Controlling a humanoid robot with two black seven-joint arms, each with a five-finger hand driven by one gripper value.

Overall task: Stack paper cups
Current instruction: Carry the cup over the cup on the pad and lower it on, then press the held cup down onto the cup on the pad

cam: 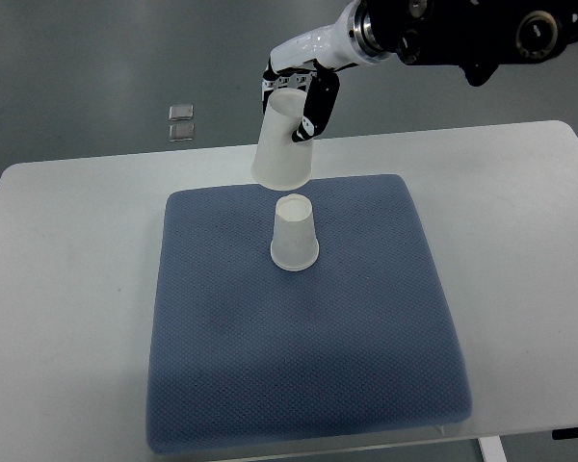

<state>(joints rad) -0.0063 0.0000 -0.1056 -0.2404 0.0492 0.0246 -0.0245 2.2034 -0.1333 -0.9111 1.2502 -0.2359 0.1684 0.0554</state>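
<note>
Reaching in from the right, the right hand (299,91) grips an inverted cup (283,142) above the mat's (299,337) far edge, tilted, near the second cup (295,234).

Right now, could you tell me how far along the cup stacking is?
Done: one paper cup stands upside down on the blue mat, and the second cup is picked up. In hand: the right hand holds that cup, mouth down, above and just behind the standing one. Left: lowering it over the standing cup and letting go.
</note>
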